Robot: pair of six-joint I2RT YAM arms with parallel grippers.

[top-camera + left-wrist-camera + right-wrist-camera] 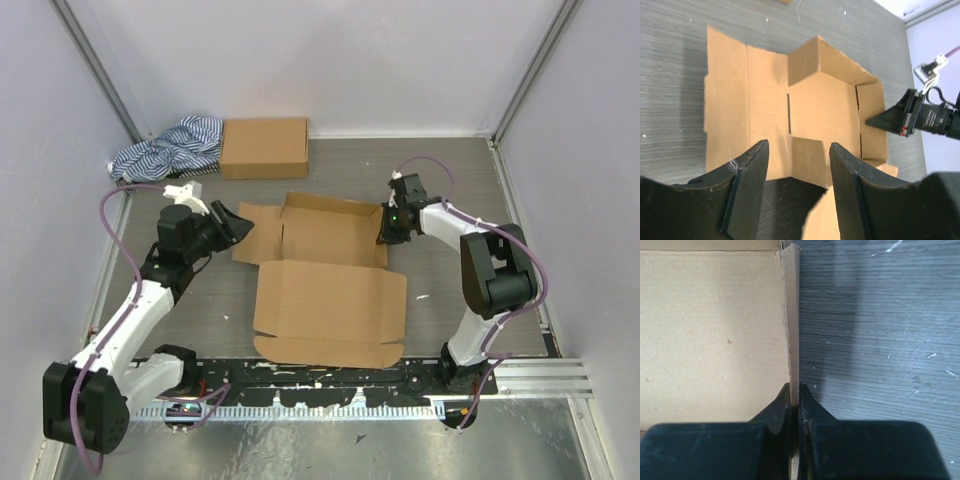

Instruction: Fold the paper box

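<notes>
Right claw (795,390) pinches one wall (791,315) of the brown cardboard box (715,330).
My wide left claw (798,150) should slowly raise the flap (726,100) below.

Left wrist cam: left gripper (799,147) hung over the near side of the paper box (820,105).
I saw its fingers (747,185) spread wide, nothing gripped, cardboard and some table below the gap. Box was half formed: far and right walls stood up, left flap (725,100) lay flat on the grey table (670,75). Right gripper (871,121) had its tip at the right wall.
</notes>
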